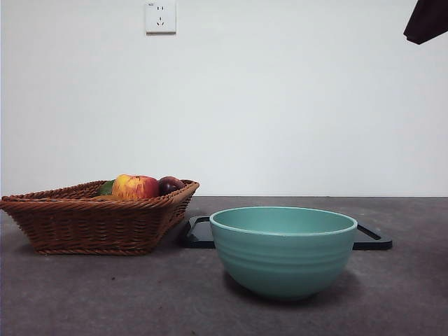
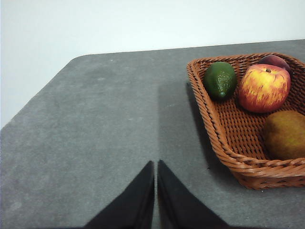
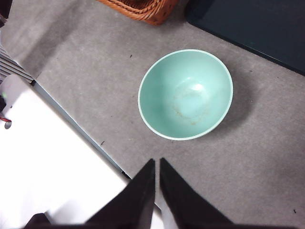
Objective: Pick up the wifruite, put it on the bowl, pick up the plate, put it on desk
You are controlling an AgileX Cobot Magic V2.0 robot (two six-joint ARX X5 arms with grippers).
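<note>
Left wrist view: wifruite in basket; both grippers closed, empty; bowl empty on desk.

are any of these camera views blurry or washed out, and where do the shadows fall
Front view: sharp, evenly lit, with a soft shadow under the bowl. Left wrist view: a faint dark band of shadow on the desk beside the basket. Right wrist view: the white surface off the desk edge is overexposed; the bowl's inside shows a mild glare.
</note>
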